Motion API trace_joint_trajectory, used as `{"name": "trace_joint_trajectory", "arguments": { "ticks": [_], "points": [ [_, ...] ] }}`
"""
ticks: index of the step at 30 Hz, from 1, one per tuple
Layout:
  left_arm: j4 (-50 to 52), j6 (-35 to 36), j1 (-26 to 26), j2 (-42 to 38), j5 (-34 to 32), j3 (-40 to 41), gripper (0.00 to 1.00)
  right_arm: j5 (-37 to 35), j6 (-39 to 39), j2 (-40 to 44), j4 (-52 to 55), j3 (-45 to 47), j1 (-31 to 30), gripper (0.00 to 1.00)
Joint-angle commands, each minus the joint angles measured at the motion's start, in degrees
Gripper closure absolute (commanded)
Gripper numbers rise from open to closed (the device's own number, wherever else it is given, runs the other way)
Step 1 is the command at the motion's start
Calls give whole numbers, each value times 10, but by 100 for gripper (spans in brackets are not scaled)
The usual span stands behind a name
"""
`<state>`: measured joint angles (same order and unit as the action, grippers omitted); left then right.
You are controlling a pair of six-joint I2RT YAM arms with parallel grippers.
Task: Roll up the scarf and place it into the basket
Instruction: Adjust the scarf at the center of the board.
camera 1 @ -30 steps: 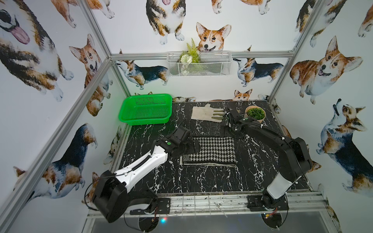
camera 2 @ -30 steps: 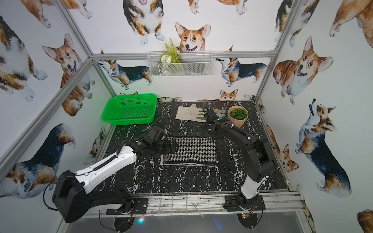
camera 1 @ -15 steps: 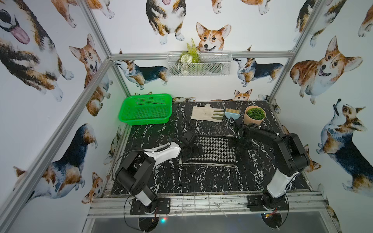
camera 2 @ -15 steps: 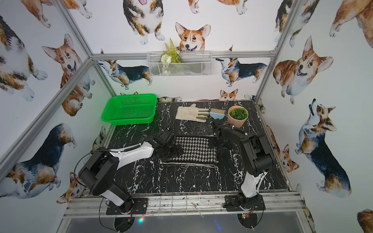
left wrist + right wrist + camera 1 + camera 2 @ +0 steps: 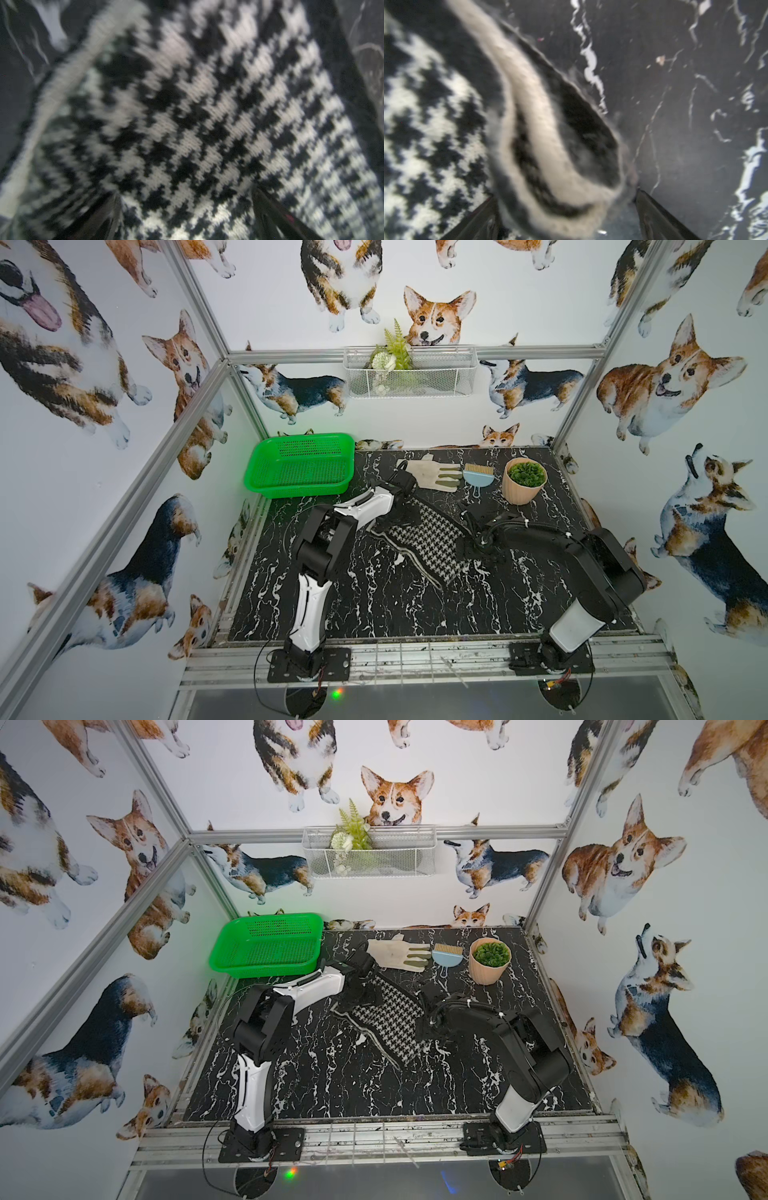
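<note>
Your left gripper (image 5: 185,197) has its dark fingers (image 5: 108,212) spread wide, close over the long knitted black-and-white houndstooth scarf (image 5: 197,116), which fills that wrist view. They clamp nothing. Your right gripper (image 5: 564,197) is spread just as wide. The scarf's cream-edged folded end (image 5: 550,145) lies in the gap between its fingers (image 5: 654,212), with bare table beside one of them.

In both top views you can see the left gripper (image 5: 401,516) at the scarf's (image 5: 428,539) far end and the right gripper (image 5: 467,545) at its right edge. The scarf lies slantwise between them on the black, white-veined marble-look tabletop (image 5: 374,593), houndstooth face up and not rolled.

The bright green perforated plastic basket (image 5: 299,490) sits in the far left corner, apart from the scarf. Along the far edge lie an off-white work glove (image 5: 428,475), a small blue dustpan with a brush (image 5: 476,477) and a peach ribbed pot with a green plant (image 5: 523,489). A white wire basket (image 5: 440,377) hangs on the back wall.
</note>
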<state>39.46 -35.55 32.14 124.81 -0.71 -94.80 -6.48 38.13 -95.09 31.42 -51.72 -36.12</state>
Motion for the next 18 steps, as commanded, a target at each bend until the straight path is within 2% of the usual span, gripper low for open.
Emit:
{"name": "trace_joint_trajectory", "arguments": {
  "ticks": [1, 5, 9, 13, 18],
  "points": [
    [101, 51, -2, 72, -50, -98, 1, 41, 83, -7, -9, 16, -43, 0],
    [156, 88, -2, 151, -73, -231, 1, 31, 120, -29, -15, -17, -104, 0],
    [167, 114, -2, 188, -87, -303, 1, 31, 133, -68, -9, -71, -149, 0],
    [157, 123, -2, 178, -83, -320, 1, 13, 113, -101, 17, -137, -169, 0],
    [139, 139, -2, 86, -88, -274, 1, -60, 58, -37, 71, -175, -170, 0]
  ]
}}
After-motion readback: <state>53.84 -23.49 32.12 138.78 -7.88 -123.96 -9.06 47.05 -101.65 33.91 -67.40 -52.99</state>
